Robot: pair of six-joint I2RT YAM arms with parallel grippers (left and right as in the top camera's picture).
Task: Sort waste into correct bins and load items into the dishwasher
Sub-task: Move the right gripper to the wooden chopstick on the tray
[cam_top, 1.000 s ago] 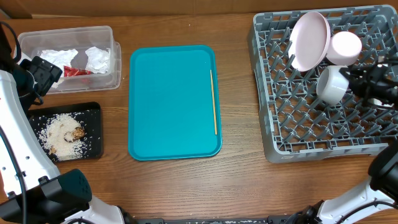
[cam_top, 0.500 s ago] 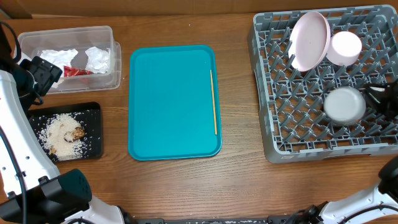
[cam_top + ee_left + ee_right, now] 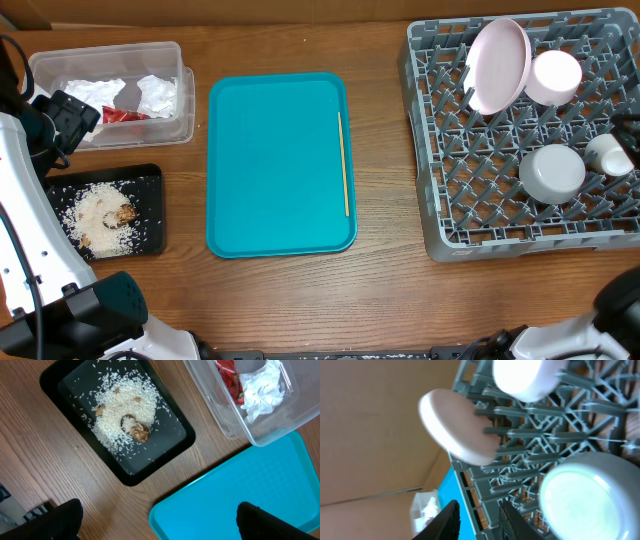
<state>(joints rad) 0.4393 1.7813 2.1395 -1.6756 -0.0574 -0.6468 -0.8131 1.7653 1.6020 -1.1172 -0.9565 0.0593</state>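
Note:
The grey dish rack [image 3: 447,215] holds a pale plate [image 3: 498,65] on edge, a pale pink cup [image 3: 553,77], a grey-rimmed bowl [image 3: 552,173] lying upside down and a small white cup [image 3: 607,155]. The clear tub [image 3: 45,65] holds crumpled napkins [image 3: 155,95] with a red scrap. The black tray [image 3: 150,200] holds rice and brown bits. My left gripper [image 3: 68,120] hovers open and empty between tub and black tray, its fingers [image 3: 160,522] wide apart. My right gripper [image 3: 477,522] is open and empty, looking along the rack at the plate [image 3: 457,427] and bowl [image 3: 590,495]; it is at the right edge of the overhead view.
A teal tray [image 3: 270,165] lies mid-table with a thin wooden stick [image 3: 345,165] along its right side. The left wrist view shows the black tray [image 3: 175,450], the tub [image 3: 220,415] and a teal tray corner [image 3: 240,495]. Bare wood lies between teal tray and rack.
My right gripper has let go of the bowl, which now lies upside down in the rack, and has drawn back right, to the edge of the overhead view, uncovering the small cup. The left arm is still.

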